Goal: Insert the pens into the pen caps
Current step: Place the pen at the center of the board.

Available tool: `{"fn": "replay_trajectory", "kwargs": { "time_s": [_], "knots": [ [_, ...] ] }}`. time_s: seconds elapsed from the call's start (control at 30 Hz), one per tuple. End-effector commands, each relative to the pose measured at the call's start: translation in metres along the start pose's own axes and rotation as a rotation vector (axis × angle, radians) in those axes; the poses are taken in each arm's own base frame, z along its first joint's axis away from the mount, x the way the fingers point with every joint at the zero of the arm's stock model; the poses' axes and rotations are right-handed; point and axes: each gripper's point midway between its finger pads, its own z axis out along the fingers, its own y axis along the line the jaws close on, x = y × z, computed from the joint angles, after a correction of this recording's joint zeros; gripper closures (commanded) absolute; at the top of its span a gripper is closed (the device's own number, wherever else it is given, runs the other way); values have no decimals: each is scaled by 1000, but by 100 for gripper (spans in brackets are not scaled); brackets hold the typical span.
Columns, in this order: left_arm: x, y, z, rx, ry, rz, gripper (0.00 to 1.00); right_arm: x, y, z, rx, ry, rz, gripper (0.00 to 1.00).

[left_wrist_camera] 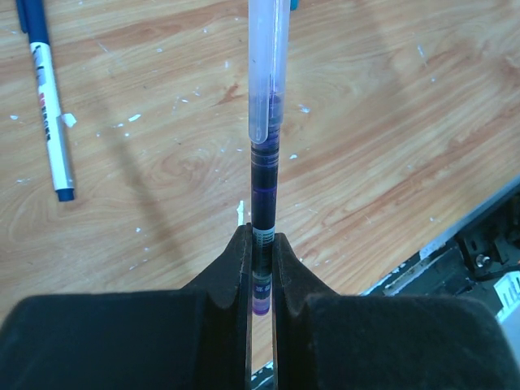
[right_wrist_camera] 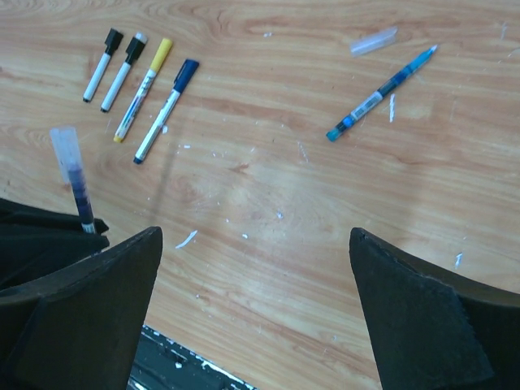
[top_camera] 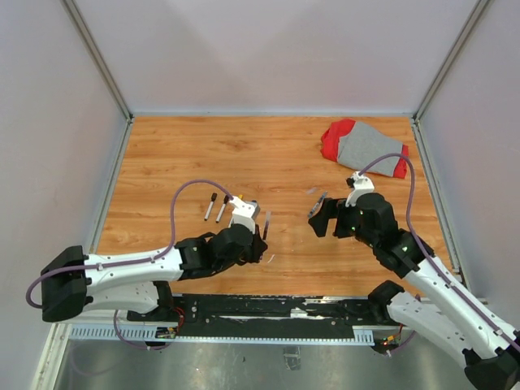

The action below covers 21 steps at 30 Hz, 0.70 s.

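Purple-inked pen (left_wrist_camera: 263, 175), with its clear cap (left_wrist_camera: 268, 65) seemingly pushed on, is clamped by the left fingers (left_wrist_camera: 231, 276) over the counter's (right_wrist_camera: 284, 203) near left-centre, while the right fingers (right_wrist_camera: 422, 309) are spread empty; next, the blue pen (right_wrist_camera: 382, 93) and loose cap (right_wrist_camera: 374, 41) would need fetching.

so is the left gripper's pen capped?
Capped: a clear cap covers the upper end of the pen held in the left gripper.

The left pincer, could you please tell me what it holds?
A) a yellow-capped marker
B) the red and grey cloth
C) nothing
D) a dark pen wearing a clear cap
D: the left pincer is shut on the dark pen, whose upper end sits inside a clear cap.
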Motion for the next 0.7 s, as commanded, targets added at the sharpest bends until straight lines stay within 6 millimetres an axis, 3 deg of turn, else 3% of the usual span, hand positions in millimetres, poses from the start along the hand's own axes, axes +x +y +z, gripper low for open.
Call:
{"fn": "replay_trajectory", "kwargs": {
  "time_s": [0.0, 0.3, 0.67],
  "knots": [
    [-9, 4, 2, -31, 19, 23, 100, 24, 3, 0, -57, 98, 47, 2],
    [-16, 20, 11, -110, 62, 77, 100, 25, -17, -4, 21, 66, -7, 2],
    [-1, 36, 39, -188, 253, 135, 99, 45, -26, -3, 68, 142, 20, 2]
  ]
}}
